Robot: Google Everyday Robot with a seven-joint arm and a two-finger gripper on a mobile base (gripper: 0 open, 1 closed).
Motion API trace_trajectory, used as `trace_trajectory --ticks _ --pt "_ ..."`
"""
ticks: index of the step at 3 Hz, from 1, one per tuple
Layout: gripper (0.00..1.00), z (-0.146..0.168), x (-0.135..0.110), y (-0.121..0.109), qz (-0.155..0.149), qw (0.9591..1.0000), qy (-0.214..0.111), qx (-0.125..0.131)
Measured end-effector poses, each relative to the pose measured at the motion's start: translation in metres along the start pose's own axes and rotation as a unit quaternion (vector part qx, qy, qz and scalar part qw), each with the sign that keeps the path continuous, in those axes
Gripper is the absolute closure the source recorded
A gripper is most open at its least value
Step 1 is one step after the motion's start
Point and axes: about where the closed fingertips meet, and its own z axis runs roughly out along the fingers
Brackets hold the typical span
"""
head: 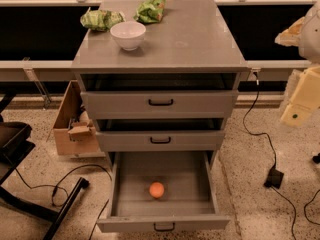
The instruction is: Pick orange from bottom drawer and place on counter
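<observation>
Gripper (300, 104) is being held at the right, its jaws being open, while the orange (156, 189) is being left exposed in the open bottom drawer (200, 223), likely for reaching.

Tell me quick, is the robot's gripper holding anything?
Gripper: at the right edge, open and empty; the small round orange fruit lies in the open grey metal bottom drawer.
</observation>
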Motion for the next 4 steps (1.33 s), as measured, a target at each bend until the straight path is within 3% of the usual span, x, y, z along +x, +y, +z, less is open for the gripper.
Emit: trace_trajectory --ticks 2,3,4 --pt "0.00 0.015 -0.010 -0.002 -0.002 1.0000 -0.005 0.003" --pt "0.00 0.079 -0.035 0.003 0.011 0.9997 -0.019 0.007" --pt "0.00 0.128 -0.048 0.005 0.018 0.9990 -0.023 0.034"
